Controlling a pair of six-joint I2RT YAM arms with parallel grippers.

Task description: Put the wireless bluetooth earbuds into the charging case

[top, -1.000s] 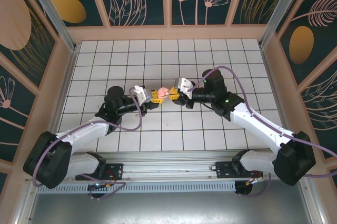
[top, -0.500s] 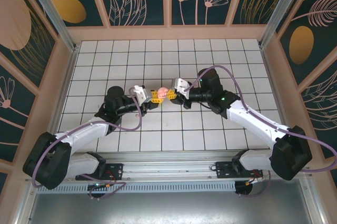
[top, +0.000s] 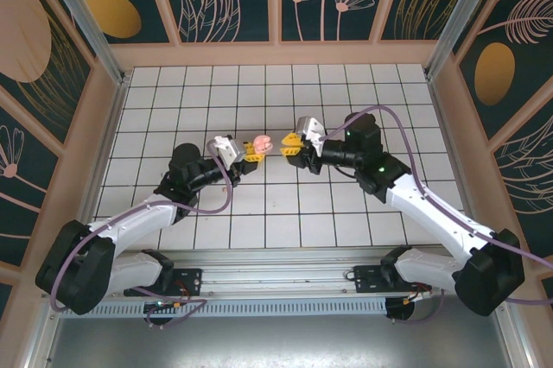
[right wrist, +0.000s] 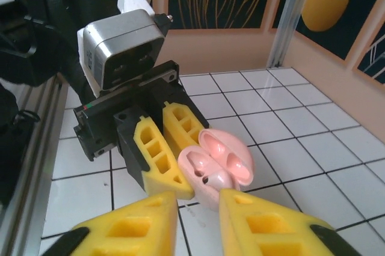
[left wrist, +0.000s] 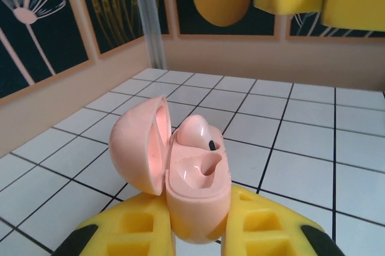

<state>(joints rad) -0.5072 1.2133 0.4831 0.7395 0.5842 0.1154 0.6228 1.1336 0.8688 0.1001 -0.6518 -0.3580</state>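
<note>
Standing here, I am watching the left pincer (top: 250, 155) clamping its yellow fingers on the lower body of the small, glossy, pale pink plastic charging case (left wrist: 198, 199). It is holding the case over the white tiled tabletop (left wrist: 301, 175), with the rounded hinged lid (left wrist: 139, 145) standing open to one side. One tiny pale pink earbud (left wrist: 195, 131) is sitting in the far well, and the well beside it is lying empty. The right pincer (right wrist: 198, 227) is hovering just beside the case, its yellow fingers standing slightly apart with nothing I can make out between them. I am judging the earbuds to be feather-light, hard and slick, likely to squirt out of a hard pinch, so a gentle hold across the broadest part is looking wisest. The case is looking light and smooth too, so gripping the base, never the thin lid hinge, is seeming safest.
</note>
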